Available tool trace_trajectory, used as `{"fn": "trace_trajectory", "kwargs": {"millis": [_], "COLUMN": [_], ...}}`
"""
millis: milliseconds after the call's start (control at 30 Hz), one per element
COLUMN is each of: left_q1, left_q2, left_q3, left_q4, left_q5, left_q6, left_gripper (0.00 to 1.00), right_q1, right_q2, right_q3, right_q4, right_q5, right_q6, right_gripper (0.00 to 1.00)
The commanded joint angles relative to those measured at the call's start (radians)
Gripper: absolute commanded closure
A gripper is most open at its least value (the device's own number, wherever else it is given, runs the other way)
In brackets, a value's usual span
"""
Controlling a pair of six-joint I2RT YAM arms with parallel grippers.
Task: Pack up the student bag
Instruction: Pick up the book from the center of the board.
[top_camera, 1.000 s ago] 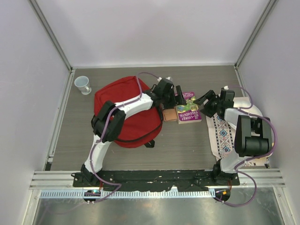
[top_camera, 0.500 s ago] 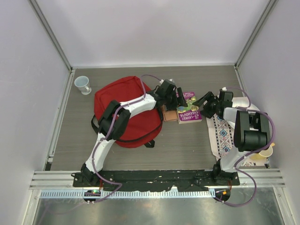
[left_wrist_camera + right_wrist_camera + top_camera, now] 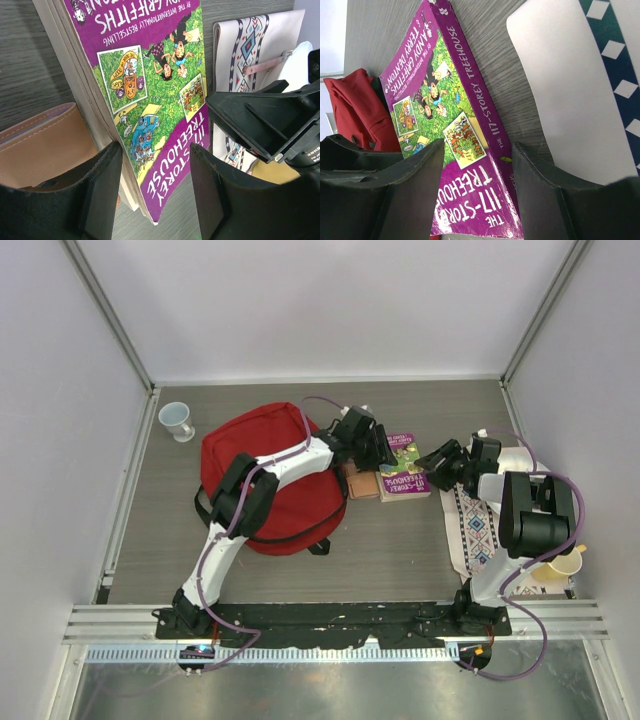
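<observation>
The student bag point(image 3: 265, 480), a big red backpack, lies on the table's left half. A purple and green paperback book point(image 3: 403, 472) lies right of it, one edge tipped up. My left gripper point(image 3: 378, 452) reaches over the bag and straddles the book's left corner point(image 3: 155, 100). It is open, and table shows between the cover and one finger point(image 3: 220, 200). My right gripper point(image 3: 440, 465) straddles the opposite end by the spine point(image 3: 470, 90), part shut, with one finger against the spine and the other over the cover. The bag point(image 3: 355, 110) shows red behind the book.
A brown leather notebook point(image 3: 360, 483) lies against the book's left side, by the bag. A patterned cloth point(image 3: 478, 525) is spread under the right arm. A white cup point(image 3: 177, 420) stands at the far left. A yellow cup point(image 3: 567, 562) stands at the right.
Both grippers have narrowed around the book's two ends. The book has turned and shifted slightly away from me. The right arm's elbow has swung back and uncovered the yellow cup.
</observation>
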Motion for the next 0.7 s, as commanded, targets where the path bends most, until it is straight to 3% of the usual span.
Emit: {"fn": "trace_trajectory", "kwargs": {"millis": [0,200,667], "left_q1": [-0.021,-0.020,-0.023], "left_q2": [0.014,0.022,0.048], "left_q3": [0.050,0.062,0.128], "left_q4": [0.065,-0.016,-0.205], "left_q5": [0.073,0.019,-0.117], "left_q6": [-0.011,-0.013,0.050], "left_gripper": [0.42,0.34,0.28], "right_q1": [0.023,0.023,0.023], "right_q2": [-0.040,-0.057,-0.064], "right_q3": [-0.016,-0.035,-0.048], "right_q4": [0.066,0.074,0.073], "right_q5": [-0.121,-0.127,-0.122], "right_q6": [0.057,0.068,0.073], "right_gripper": [0.40,0.40,0.40]}}
